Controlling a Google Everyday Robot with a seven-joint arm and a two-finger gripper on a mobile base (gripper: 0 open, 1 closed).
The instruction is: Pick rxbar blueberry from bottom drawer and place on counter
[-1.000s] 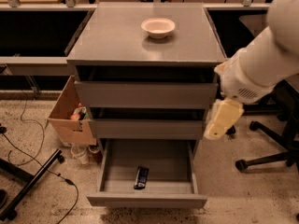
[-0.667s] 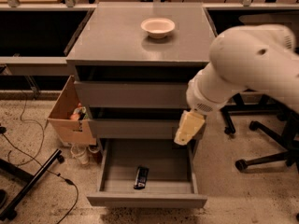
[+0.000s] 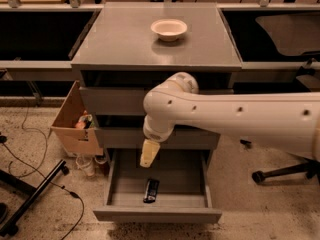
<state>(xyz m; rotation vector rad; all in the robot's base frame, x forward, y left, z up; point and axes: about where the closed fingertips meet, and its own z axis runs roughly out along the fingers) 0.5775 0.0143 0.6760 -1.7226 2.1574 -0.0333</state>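
The rxbar blueberry [image 3: 151, 190], a slim dark bar, lies flat in the pulled-out bottom drawer [image 3: 120, 186], near its front middle. My gripper [image 3: 148, 154], a pale yellowish tip on the white arm, hangs over the drawer's back part, above and just behind the bar, not touching it. The counter [image 3: 125, 39] is the grey cabinet top.
A white bowl [image 3: 169, 29] sits on the counter toward the back. The two upper drawers [image 3: 110, 101] are slightly ajar. A cardboard box [image 3: 75, 126] with items and cups stands left of the cabinet. Cables and a stand leg [image 3: 30, 196] lie on the floor at left; a chair base [image 3: 285, 171] at right.
My arm has swung left across the cabinet front, and the gripper has moved left and down from beside the drawers to over the open bottom drawer.
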